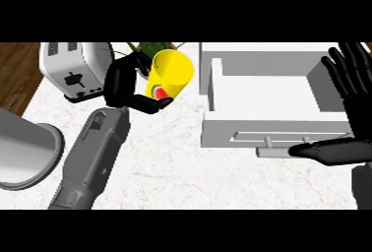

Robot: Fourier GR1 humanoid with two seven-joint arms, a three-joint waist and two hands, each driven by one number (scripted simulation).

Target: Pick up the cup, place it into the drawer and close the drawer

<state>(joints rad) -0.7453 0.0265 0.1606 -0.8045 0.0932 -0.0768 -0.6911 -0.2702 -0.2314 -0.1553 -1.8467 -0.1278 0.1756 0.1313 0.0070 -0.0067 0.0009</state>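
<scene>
A yellow cup [173, 74] with a red and green fruit picture is held tilted above the white marble counter, left of the drawer. My left hand [125, 84] is shut on it, fingers curled round its left side and lower end. The white drawer [262, 93] stands pulled open at the right, and its inside shows bare. Its front panel carries a bar handle [287, 140]. My right hand [347, 147] is open at the drawer's right side, fingers straight and pointing up over the drawer's right wall, thumb lying by the handle.
A silver toaster [73, 69] stands at the back left, close to my left hand. A green plant [149, 48] shows behind the cup. A grey round vessel [25, 152] sits at the counter's left edge. Dark wooden floor [15, 74] lies beyond that edge.
</scene>
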